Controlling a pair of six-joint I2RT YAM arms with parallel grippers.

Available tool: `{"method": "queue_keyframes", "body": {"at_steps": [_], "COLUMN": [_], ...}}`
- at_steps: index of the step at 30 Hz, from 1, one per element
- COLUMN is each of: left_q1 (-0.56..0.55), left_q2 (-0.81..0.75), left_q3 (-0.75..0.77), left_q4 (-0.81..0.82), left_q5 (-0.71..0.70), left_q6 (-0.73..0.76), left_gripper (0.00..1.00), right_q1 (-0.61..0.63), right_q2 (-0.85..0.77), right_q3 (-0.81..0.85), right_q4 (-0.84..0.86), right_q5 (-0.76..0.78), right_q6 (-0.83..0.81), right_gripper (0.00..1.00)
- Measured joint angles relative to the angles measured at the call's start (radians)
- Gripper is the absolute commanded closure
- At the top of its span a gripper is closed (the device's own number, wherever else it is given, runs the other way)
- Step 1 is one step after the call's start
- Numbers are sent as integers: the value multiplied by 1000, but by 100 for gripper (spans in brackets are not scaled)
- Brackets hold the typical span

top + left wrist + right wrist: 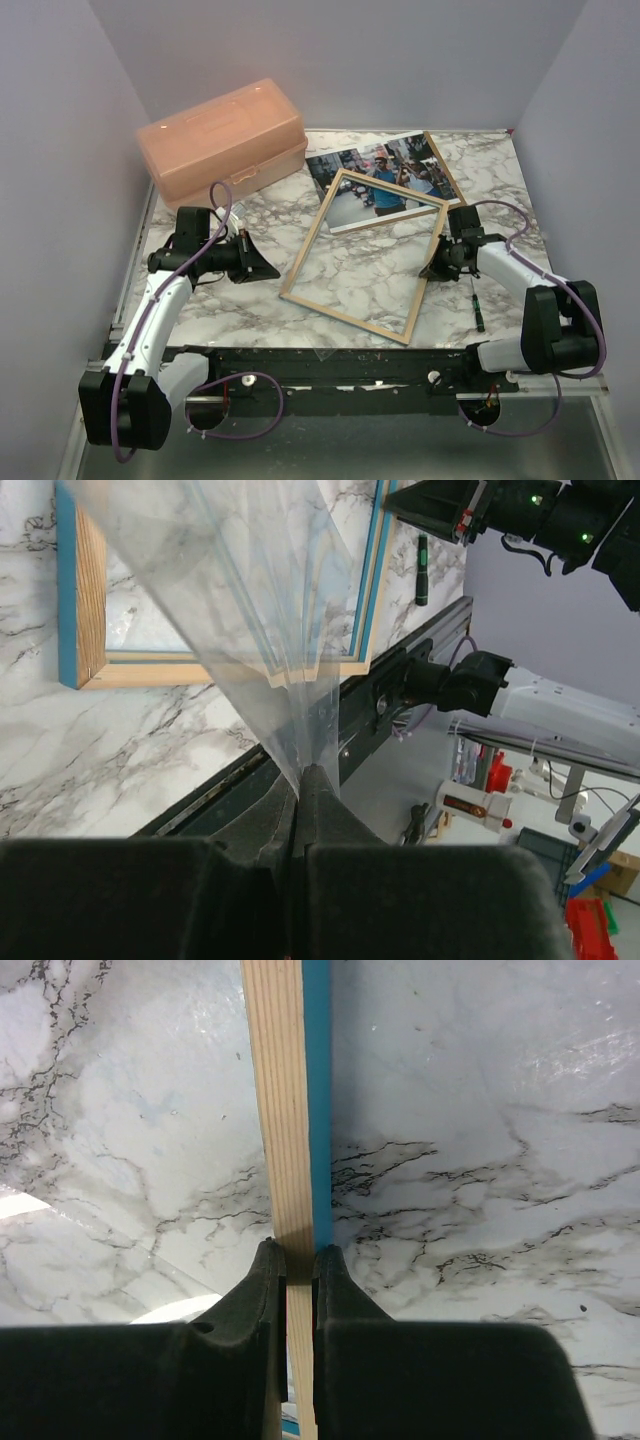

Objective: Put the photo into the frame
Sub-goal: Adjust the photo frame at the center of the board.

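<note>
Wood frame rail between right jaws

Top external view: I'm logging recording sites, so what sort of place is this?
Probably a robotics lab test cell: a marble-patterned tabletop walled by plain lavender panels, a black mounting rail, and red storage bins beyond in the left wrist view.

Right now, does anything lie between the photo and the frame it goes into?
No separate thing. The frame lies wood face up over the near edge of the photo, leaving the print partly beneath it. The right fingers clamp the frame's right rail.
</note>
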Motion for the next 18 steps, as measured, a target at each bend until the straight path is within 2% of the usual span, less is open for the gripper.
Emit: {"method": "queue_keyframes", "body": {"at_steps": [10,18], "left_q1": [0,0], "left_q2": [-51,-94], "left_q3": [89,182], "left_q4": [-79,-106], "left_q5": [27,35], "left_q6": [41,47], "left_gripper": [100,100], "right_q1": [11,107], "right_q2": [1,35], "right_q3": [11,53], "right_q4": [-29,-51], "right_q5": [-8,-4], "right_q6": [-34,-59], "right_gripper": [99,99]}}
